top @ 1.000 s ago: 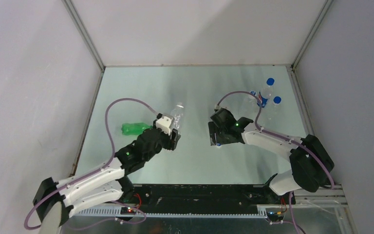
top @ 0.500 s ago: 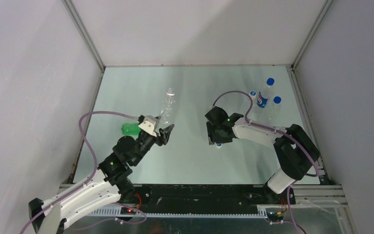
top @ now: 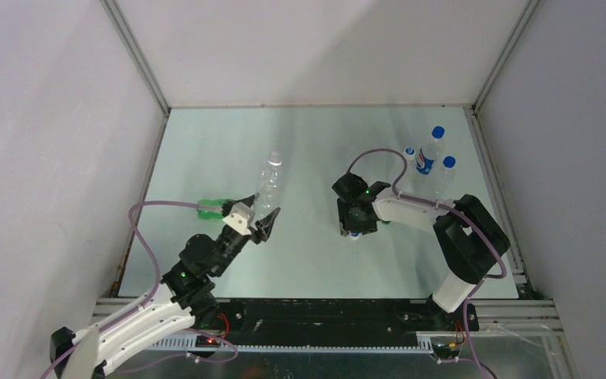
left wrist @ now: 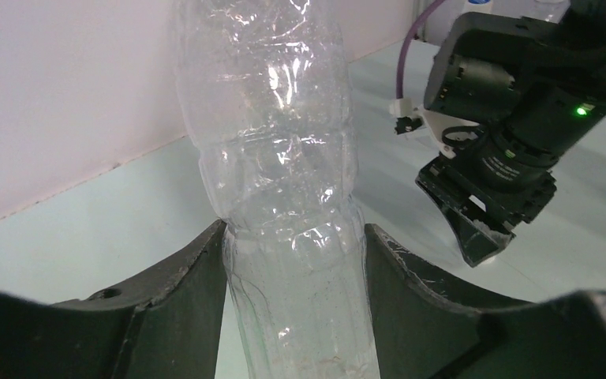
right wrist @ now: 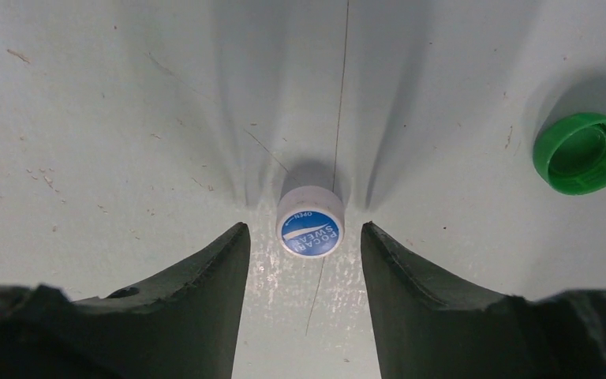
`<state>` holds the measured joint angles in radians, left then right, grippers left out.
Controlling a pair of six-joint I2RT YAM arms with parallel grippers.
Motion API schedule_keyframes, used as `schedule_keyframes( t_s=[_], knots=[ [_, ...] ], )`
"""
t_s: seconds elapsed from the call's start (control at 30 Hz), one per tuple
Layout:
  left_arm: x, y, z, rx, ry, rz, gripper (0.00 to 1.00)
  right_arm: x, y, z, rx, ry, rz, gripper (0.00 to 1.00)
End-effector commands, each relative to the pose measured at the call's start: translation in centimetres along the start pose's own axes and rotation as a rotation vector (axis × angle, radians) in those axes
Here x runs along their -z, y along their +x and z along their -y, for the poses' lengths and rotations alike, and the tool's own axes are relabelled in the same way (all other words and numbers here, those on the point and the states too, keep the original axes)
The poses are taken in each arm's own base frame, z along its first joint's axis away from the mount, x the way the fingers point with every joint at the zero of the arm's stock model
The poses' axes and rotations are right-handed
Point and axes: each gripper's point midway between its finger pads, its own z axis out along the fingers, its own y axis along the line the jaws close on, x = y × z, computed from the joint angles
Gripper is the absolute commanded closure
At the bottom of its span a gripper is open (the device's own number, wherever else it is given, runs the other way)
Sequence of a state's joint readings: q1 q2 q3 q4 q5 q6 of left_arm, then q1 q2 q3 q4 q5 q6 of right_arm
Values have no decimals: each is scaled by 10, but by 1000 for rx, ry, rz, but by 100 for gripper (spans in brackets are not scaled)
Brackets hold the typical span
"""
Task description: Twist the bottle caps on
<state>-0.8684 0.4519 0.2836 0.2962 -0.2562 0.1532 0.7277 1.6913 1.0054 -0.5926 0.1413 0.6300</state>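
Observation:
My left gripper is shut on the lower body of the clear unlabelled bottle and holds it upright; in the left wrist view both fingers press the bottle at its waist. The translucent green bottle lies on the table behind my left wrist, partly hidden. My right gripper points down, open, with the white cap, blue print on top, on the table between its fingertips, untouched. The green cap lies open side up to its right.
Blue-capped clear bottles and one with a red-blue label stand at the back right. Enclosure walls and metal posts bound the table on three sides. The right gripper shows right of the held bottle.
My left arm has risen, carrying the clear bottle along and standing it more upright. My right gripper has lowered slightly toward the white cap.

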Motion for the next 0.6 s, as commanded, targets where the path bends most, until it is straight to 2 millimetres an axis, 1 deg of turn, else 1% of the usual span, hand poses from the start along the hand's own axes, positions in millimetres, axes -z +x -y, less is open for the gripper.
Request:
schedule_keyframes(
  t_s=[0.0,0.03,0.07,0.1,0.13,0.17,0.2,0.23,0.27,0.3,0.33,0.37,0.4,0.43,0.47,0.53,0.57],
  knots=[
    [-1,-22,13,-28,81,102,65,21,-22,-12,-20,-43,71,41],
    [-1,-20,18,-28,110,102,65,33,-28,-14,-21,-69,101,40],
    [-1,-19,21,-27,124,102,65,39,-31,-16,-13,-86,120,37],
    [-2,-16,28,-30,160,101,66,56,-38,-22,-13,-131,165,36],
    [-2,-16,31,-34,178,101,65,64,-42,-25,-5,-158,190,32],
    [-4,-16,37,-37,209,101,65,85,-52,-32,-9,-217,250,31],
    [-4,-16,41,-34,230,101,65,95,-56,-35,-4,-246,280,28],
    [-6,-17,43,-34,235,97,65,117,-65,-41,-9,-307,345,25],
    [-6,-19,46,-33,253,101,65,129,-70,-43,-8,-335,380,23],
    [-8,-20,48,-33,264,101,65,152,-80,-45,-18,-388,451,21],
    [-9,-23,50,-32,276,109,65,164,-85,-46,-21,-415,491,19],
    [-10,-22,51,-34,281,107,65,188,-94,-48,-20,-467,567,17],
    [-11,-25,53,-34,290,116,65,204,-101,-53,-15,-516,618,16],
    [-12,-25,55,-34,296,115,65,226,-104,-53,-2,-560,678,15],
    [-12,-26,57,-34,308,120,65,238,-107,-55,8,-592,710,14],
    [-13,-28,61,-35,331,121,65,280,-109,-68,55,-737,804,13],
    [-15,-28,63,-37,339,120,65,289,-109,-71,68,-766,823,13]
  ],
)
